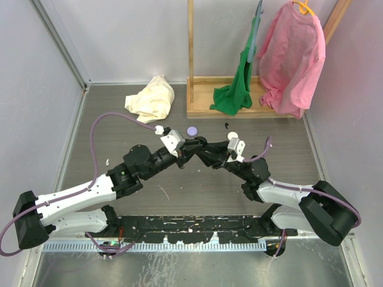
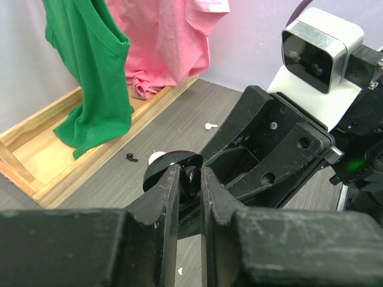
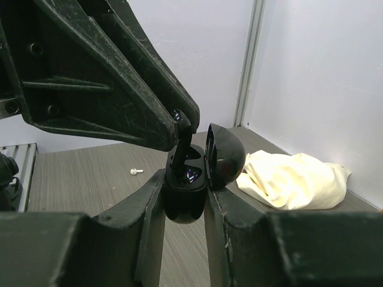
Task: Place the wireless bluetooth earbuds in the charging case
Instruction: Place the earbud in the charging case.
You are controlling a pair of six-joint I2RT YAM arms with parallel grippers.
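Note:
My right gripper (image 3: 184, 186) is shut on a black charging case (image 3: 185, 200) and holds it above the table with its lid (image 3: 225, 156) open and upright. My left gripper (image 2: 190, 179) is shut on a black earbud (image 2: 191, 177). The earbud's stem (image 3: 181, 150) reaches down into the case's left well. In the top view both grippers, left (image 1: 189, 149) and right (image 1: 204, 150), meet tip to tip at the table's middle. A second black earbud (image 2: 131, 158) lies on the table by the wooden base; it also shows in the top view (image 1: 227, 125).
A white round piece (image 1: 232, 135) and a purple disc (image 1: 191, 130) lie behind the grippers. White earbuds (image 2: 209, 126) (image 3: 136, 171) lie on the table. A cream cloth (image 1: 152, 98) is at the back left. A wooden rack (image 1: 197, 107) holds green (image 1: 236, 89) and pink (image 1: 293, 60) shirts.

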